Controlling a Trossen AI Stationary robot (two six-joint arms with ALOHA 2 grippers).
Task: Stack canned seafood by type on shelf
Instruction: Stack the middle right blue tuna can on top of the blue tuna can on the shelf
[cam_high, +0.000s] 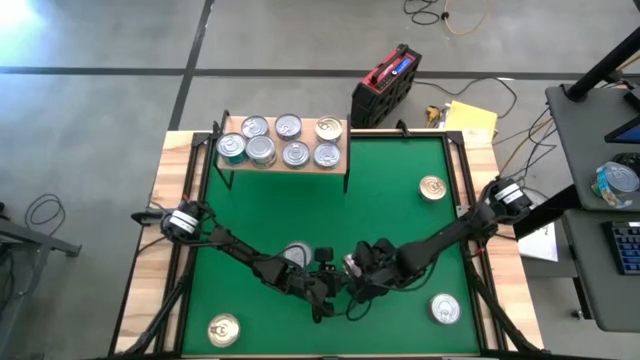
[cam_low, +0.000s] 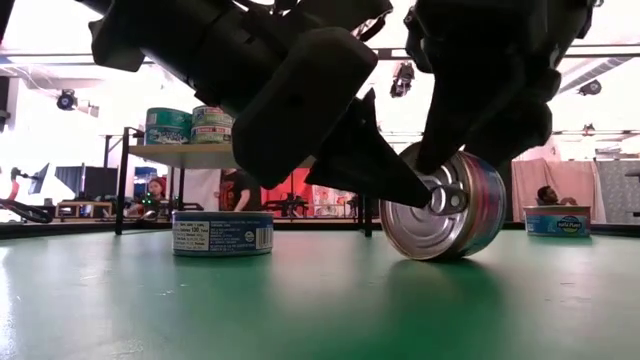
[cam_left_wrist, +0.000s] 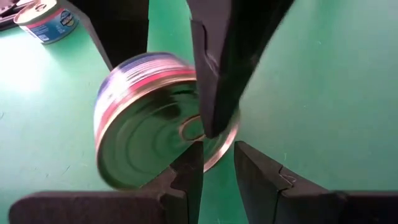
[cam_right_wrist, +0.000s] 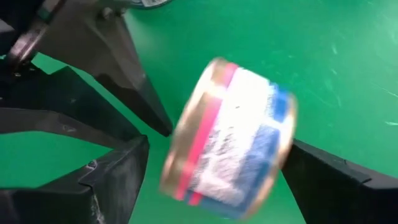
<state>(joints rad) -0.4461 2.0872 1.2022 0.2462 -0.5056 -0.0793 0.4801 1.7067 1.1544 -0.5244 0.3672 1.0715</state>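
I count seven tins on the shelf (cam_high: 336, 161); four lie loose, and a fifth tin (cam_low: 445, 205) stands on edge at 6 o'clock between my right gripper's (cam_right_wrist: 211, 171) spread fingers, left gripper (cam_left_wrist: 217, 165) narrowly apart, holding that tin's rim

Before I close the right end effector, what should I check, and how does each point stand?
1. Can between the right end effector's fingers: ok.
2. Right end effector open: ok.
3. Can lying flat: not ok, it stands on edge on the mat.
4. Left end effector clear of the can: not ok, it sits at the lid.
5. Matching type on the shelf: cannot tell.
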